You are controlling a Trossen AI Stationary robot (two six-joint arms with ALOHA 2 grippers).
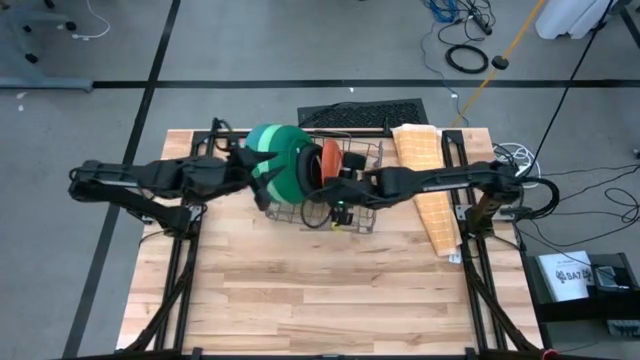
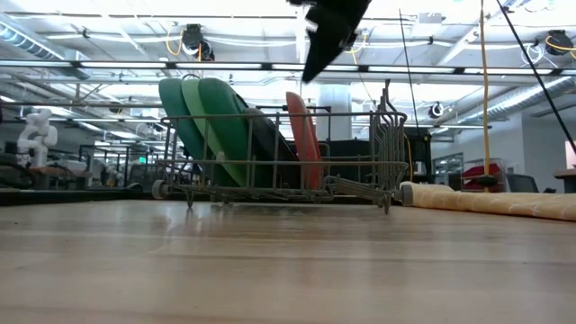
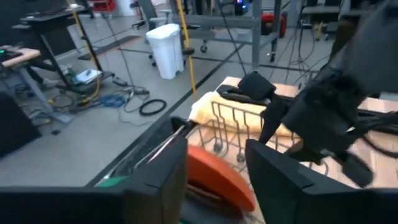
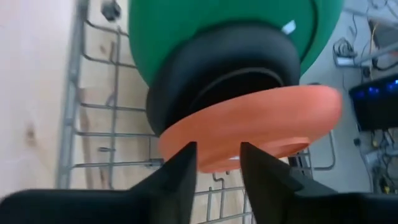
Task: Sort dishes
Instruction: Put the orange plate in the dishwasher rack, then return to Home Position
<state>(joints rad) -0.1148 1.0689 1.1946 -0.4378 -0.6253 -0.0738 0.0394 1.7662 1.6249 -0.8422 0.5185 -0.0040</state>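
Note:
A grey wire dish rack (image 1: 365,215) (image 2: 360,184) holds five plates standing on edge: teal (image 2: 173,112), light green (image 2: 193,108), dark green (image 1: 285,165) (image 2: 229,121), black (image 2: 270,148) (image 4: 224,68) and orange (image 1: 329,158) (image 2: 304,139) (image 4: 261,121). My right gripper (image 1: 335,197) (image 2: 310,72) (image 4: 219,168) is open and hangs just above the orange plate's upper rim, both fingers on the same side of it. My left gripper (image 1: 266,195) (image 3: 217,186) is open above the left part of the green plates, looking across the rack.
A folded yellow-orange cloth (image 1: 430,180) (image 2: 495,200) lies right of the rack. A black mat (image 1: 360,115) sits at the table's far edge. The near half of the wooden table (image 1: 320,290) is bare. The right part of the rack holds no plate.

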